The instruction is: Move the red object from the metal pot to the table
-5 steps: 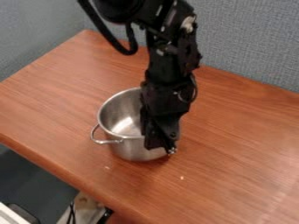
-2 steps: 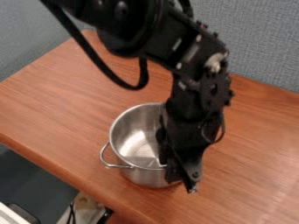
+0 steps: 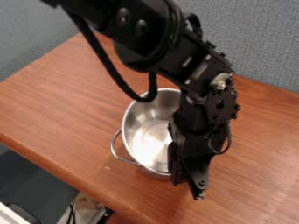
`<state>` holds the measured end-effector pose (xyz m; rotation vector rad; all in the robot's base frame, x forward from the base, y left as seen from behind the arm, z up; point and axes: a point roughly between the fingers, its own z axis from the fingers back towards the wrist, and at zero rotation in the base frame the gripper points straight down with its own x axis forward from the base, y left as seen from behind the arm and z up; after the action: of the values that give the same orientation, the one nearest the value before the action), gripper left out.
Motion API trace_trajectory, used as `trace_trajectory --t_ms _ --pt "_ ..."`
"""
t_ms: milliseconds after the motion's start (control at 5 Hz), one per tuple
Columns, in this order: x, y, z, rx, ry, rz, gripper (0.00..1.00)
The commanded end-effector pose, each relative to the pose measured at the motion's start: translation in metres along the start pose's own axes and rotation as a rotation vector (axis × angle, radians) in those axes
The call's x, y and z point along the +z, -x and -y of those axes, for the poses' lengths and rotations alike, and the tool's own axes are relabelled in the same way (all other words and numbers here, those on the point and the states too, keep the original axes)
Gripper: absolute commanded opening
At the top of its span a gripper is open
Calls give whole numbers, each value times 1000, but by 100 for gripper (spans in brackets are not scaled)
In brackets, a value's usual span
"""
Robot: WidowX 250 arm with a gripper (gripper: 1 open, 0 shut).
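Gripper hangs closed beside metal pot, red object unseen.

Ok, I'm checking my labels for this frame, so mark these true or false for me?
1. The metal pot is on the wooden table. True.
2. The red object lies in plain view beside the pot. False: no red object shows anywhere. The part of the pot's inside that shows is bare metal, and the arm hides the rest.
3. The arm covers the pot's right side in the picture. True.
4. The pot sits at the table's far corner. False: it is near the front edge.
5. The jaws stand wide open high above the pot. False: they are shut and low at the pot's front right.
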<state>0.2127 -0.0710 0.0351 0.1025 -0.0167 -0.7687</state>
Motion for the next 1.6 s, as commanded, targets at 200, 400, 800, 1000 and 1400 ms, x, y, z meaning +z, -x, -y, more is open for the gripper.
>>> trace_trajectory --t_ms 200,400,800,1000,1400 --pt "-21 34 3 -3 54 -111 0" --pt "-23 34 5 54 57 -129 0" --pt "-22 35 -8 82 82 -166 0" --pt "-16 35 -25 56 96 -184 0" --pt "-32 25 -14 56 171 -225 0"
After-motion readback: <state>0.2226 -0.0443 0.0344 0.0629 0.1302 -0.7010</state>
